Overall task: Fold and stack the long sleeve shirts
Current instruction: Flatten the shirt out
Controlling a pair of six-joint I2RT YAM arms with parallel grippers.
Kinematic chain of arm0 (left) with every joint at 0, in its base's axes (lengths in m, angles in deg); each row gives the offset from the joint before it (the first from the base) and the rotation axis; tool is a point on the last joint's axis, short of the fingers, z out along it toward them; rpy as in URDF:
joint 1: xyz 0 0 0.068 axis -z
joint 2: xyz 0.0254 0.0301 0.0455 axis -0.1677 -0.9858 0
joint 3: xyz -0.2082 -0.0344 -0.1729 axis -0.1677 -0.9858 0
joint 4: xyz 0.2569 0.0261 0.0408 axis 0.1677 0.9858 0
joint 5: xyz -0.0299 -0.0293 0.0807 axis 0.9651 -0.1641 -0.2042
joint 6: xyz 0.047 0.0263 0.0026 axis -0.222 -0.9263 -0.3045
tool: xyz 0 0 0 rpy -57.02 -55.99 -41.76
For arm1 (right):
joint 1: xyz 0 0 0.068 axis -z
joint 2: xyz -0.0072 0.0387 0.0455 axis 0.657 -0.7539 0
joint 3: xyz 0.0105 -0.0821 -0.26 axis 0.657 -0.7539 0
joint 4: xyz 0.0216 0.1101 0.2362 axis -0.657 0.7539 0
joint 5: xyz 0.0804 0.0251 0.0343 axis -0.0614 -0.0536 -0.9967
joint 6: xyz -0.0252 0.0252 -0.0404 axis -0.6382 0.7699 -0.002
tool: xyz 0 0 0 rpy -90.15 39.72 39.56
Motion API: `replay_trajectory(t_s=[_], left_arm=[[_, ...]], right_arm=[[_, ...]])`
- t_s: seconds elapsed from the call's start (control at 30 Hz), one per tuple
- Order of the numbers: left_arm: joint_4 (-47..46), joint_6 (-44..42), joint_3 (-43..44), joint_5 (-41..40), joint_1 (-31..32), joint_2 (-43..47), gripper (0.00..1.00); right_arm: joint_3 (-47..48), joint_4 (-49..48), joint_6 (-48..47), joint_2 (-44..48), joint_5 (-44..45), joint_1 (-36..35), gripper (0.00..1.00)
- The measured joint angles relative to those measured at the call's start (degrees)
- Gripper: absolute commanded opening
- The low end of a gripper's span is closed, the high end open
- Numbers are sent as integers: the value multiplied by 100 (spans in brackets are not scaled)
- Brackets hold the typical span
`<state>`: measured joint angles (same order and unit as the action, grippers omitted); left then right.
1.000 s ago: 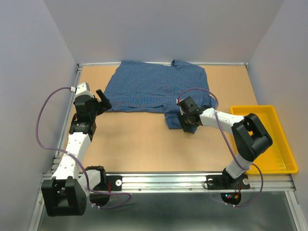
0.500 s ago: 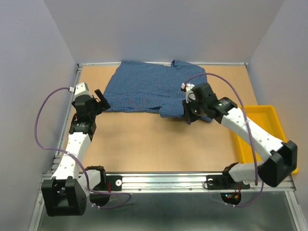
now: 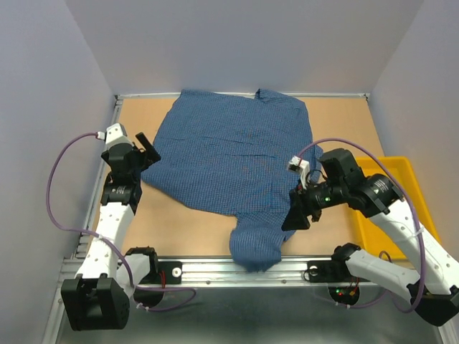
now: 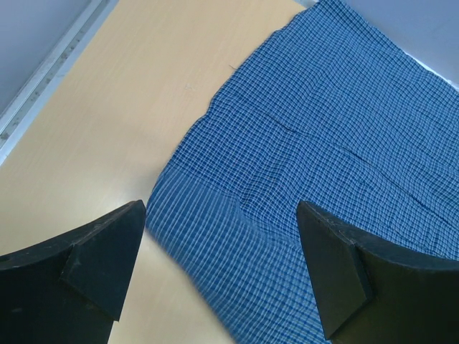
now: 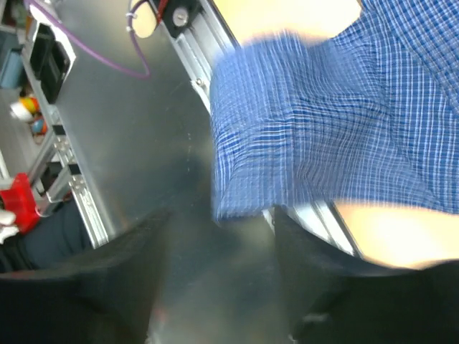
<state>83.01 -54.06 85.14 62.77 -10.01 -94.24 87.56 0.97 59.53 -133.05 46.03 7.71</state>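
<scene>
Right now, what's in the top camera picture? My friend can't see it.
A blue checked shirt lies spread on the table, one end reaching the near edge. An open left tool and the right tool flank it.

A robot lab: a wooden bench (image 3: pixel 201 229) boxed in by plain grey walls (image 3: pixel 64 86), robot arms (image 3: pixel 111 222) bolted to a metal rail (image 3: pixel 201 272), loose purple cables (image 3: pixel 48 190)

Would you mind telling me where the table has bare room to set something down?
Near-left, between the left arm and the shirt; far-right, between shirt and yellow tray. The middle is crowded with cloth.
</scene>
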Motion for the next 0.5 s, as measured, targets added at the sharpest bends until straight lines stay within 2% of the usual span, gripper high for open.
replay_trajectory(t_s=[0.1, 0.23, 0.43, 0.5], left_arm=[[17, 35, 0, 83, -2, 66, 99], [105, 79, 0, 306, 0, 92, 99], [409, 144, 153, 697, 0, -278, 99], [485, 177, 289, 723, 0, -605, 99]], right_arm=[[-11, 153, 28, 52, 199, 0, 74], [28, 9, 409, -367, 1099, -2, 75], [535, -662, 920, -1742, 2981, 203, 73], [695, -1134, 1062, -2321, 3324, 649, 72]])
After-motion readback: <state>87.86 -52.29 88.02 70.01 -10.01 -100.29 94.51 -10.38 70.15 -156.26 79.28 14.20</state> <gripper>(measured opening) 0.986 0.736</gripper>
